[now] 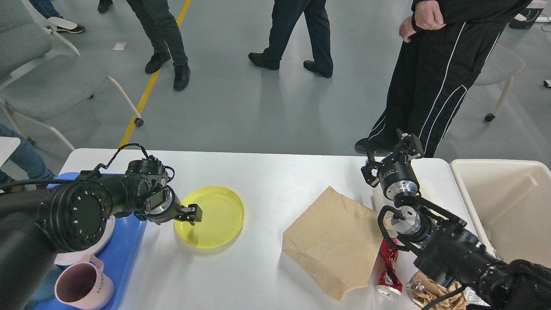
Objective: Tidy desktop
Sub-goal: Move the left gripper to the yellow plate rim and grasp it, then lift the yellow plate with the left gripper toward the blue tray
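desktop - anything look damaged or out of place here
Yes. On the desktop, near its right end, a crushed red can lies on its side beside a rumpled brown paper bag, with crumpled brown paper at the front right corner. It looks like litter, not tableware like the yellow plate.

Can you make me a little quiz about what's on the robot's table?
1. True or false: the yellow plate lies on the blue tray.
2. Which is nearest the left gripper? A) paper bag B) yellow plate C) cream bin
3. Fill in: the pink mug sits on the blue ____.

Key
1. False. It lies on the white desktop, beside the tray.
2. B. Its fingers are at the plate's left rim.
3. Tray.
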You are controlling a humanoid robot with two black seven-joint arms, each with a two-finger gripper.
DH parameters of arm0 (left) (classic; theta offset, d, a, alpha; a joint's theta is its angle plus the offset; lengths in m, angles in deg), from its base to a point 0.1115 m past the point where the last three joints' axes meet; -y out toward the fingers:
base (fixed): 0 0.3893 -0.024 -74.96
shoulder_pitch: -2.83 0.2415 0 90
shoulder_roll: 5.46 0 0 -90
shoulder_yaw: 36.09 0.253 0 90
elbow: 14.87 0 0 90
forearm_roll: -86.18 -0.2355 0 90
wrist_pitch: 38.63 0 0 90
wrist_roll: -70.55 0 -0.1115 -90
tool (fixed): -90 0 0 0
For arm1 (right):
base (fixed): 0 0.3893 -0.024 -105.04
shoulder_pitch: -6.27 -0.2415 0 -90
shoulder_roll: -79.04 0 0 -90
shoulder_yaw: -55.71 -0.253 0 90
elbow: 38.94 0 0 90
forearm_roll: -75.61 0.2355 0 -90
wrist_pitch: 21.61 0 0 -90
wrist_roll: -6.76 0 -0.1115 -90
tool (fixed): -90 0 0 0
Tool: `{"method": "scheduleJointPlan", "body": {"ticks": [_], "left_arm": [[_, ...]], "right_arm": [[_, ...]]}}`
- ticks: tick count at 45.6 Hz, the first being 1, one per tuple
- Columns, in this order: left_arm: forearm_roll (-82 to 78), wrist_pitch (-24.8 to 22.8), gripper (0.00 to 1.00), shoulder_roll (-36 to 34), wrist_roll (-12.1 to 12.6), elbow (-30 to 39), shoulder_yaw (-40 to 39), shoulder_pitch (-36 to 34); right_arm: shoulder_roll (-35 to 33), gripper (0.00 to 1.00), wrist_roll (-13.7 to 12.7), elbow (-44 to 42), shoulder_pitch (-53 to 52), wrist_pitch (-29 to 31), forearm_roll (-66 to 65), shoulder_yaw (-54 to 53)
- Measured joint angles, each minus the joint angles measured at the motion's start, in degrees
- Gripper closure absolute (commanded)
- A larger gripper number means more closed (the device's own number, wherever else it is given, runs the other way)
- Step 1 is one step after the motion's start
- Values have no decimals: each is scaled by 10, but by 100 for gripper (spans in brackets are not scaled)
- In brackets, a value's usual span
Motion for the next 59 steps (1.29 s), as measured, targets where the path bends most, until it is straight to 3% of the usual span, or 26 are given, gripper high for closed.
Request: {"method": "scheduleJointPlan", "body": {"ticks": [13,24,28,32,34,42,59], "left_arm": [[0,-10,29,2,1,1,-9,9],[0,-14,47,4,1,2,-11,15],[0,-22,64,4,1,2,-15,16],[0,-40,91,4,1,2,-18,16],[-1,-55,100,4,1,2,-18,16],[-1,-128,100,4,1,1,-18,16],[-1,-136,100,3,0,1,-18,11]], "right_arm": [[0,0,0,0,0,0,0,0],[0,0,0,0,0,0,0,0],[0,0,0,0,0,0,0,0],[0,0,0,0,0,0,0,0],[0,0,0,0,0,0,0,0],[0,0,0,0,0,0,0,0],[0,0,0,0,0,0,0,0]]}}
